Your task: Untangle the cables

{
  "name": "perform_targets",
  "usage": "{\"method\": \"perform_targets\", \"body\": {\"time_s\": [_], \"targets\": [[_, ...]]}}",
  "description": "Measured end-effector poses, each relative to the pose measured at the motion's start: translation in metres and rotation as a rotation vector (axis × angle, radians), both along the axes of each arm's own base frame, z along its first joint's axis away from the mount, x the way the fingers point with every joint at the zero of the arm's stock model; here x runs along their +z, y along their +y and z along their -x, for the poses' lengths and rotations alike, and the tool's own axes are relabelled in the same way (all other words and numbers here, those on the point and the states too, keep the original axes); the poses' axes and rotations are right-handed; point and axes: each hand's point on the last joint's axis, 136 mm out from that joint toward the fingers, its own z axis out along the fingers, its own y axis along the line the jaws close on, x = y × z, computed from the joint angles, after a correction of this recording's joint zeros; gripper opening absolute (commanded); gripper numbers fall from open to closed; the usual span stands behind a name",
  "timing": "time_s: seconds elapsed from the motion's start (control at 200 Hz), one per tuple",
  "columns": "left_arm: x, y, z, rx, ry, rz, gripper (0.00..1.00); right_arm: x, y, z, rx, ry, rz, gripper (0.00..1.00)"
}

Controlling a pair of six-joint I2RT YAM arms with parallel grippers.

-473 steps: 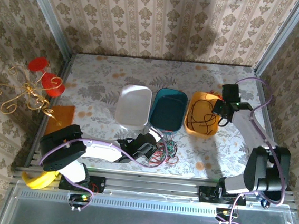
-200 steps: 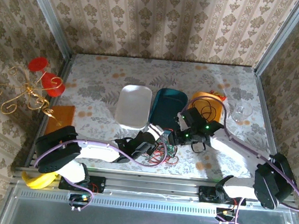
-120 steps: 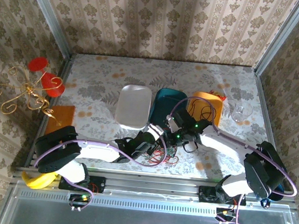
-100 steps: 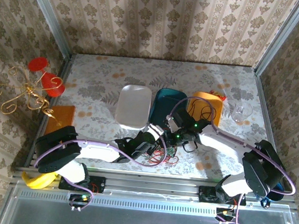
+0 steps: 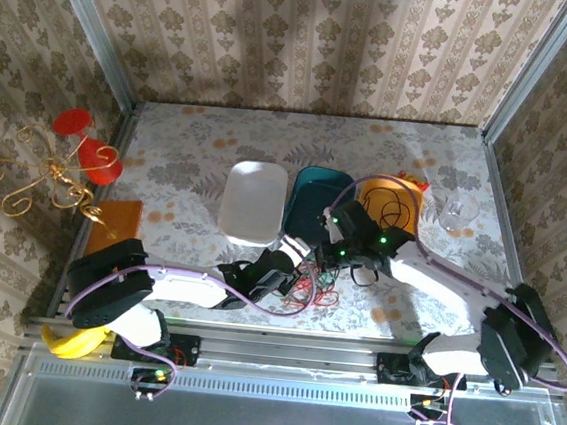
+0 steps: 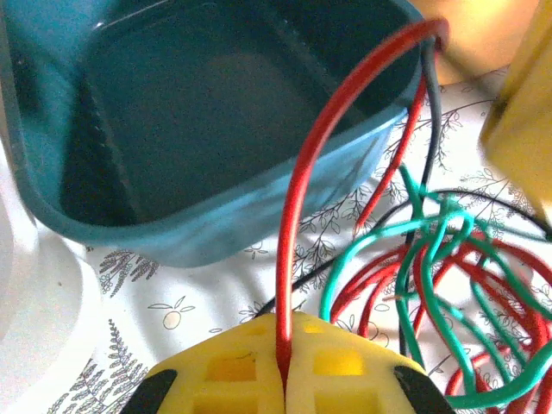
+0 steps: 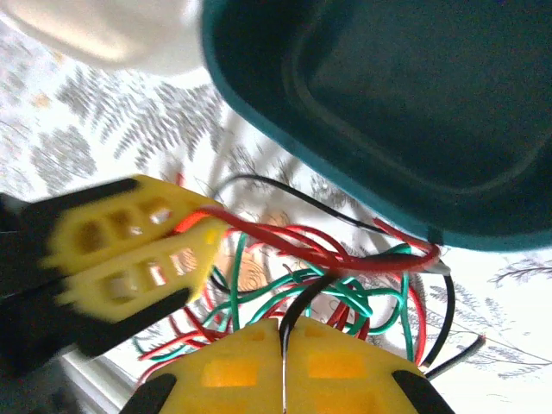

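A tangle of thin red, green and black cables (image 5: 313, 282) lies on the table in front of the teal tray (image 5: 320, 202). My left gripper (image 5: 292, 268) is shut on a red cable (image 6: 298, 198), which runs up from between its yellow fingers (image 6: 283, 335) and arches over the teal tray's corner. From the other side, my right gripper (image 5: 333, 253) is closing on a black cable (image 7: 304, 297) that rises from its fingertips (image 7: 283, 335) into the knot of green cables (image 7: 345, 293). In the right wrist view the left gripper's fingers (image 7: 129, 250) sit close by, at the left.
A white tray (image 5: 255, 200) stands left of the teal one and an orange tray (image 5: 390, 205) holding a black cable stands to its right. A clear glass (image 5: 458, 211) is at the right, a gold wire ornament (image 5: 51, 175) on the left wall, a banana (image 5: 75, 341) at the near left.
My right gripper has swung from the orange tray to the tangle and is closing on a black cable. The left gripper has kept its hold on the red cable.
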Motion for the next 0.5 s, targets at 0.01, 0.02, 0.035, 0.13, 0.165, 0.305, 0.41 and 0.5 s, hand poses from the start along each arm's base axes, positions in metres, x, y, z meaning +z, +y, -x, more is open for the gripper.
{"method": "perform_targets", "body": {"time_s": [0.01, 0.02, 0.035, 0.13, 0.165, 0.305, 0.41, 0.5], "targets": [[-0.001, 0.0, 0.0, 0.0, 0.001, -0.001, 0.0, 0.003, -0.001, 0.0, -0.002, -0.009, -0.005, 0.07], [-0.001, 0.0, 0.0, 0.001, 0.001, -0.003, 0.0, 0.007, -0.001, -0.001, -0.005, -0.021, -0.009, 0.07], [-0.002, 0.0, 0.0, 0.001, 0.002, -0.005, 0.0, 0.011, -0.003, -0.001, -0.01, -0.033, -0.014, 0.07], [-0.01, 0.002, 0.001, 0.001, 0.01, -0.023, 0.0, 0.032, -0.013, -0.004, -0.042, -0.095, -0.032, 0.06], [-0.013, 0.003, 0.001, 0.0, 0.014, -0.031, 0.0, 0.039, -0.017, -0.006, -0.058, -0.112, -0.036, 0.06], [-0.022, 0.004, 0.002, -0.002, 0.024, -0.051, 0.0, 0.063, -0.035, -0.014, -0.135, -0.159, -0.078, 0.06], [-0.025, 0.005, 0.003, -0.002, 0.028, -0.059, 0.0, 0.084, -0.048, -0.022, -0.2, -0.2, -0.117, 0.06], [-0.026, 0.006, 0.003, -0.002, 0.027, -0.057, 0.0, 0.105, -0.063, -0.03, -0.266, -0.251, -0.142, 0.06]]}}
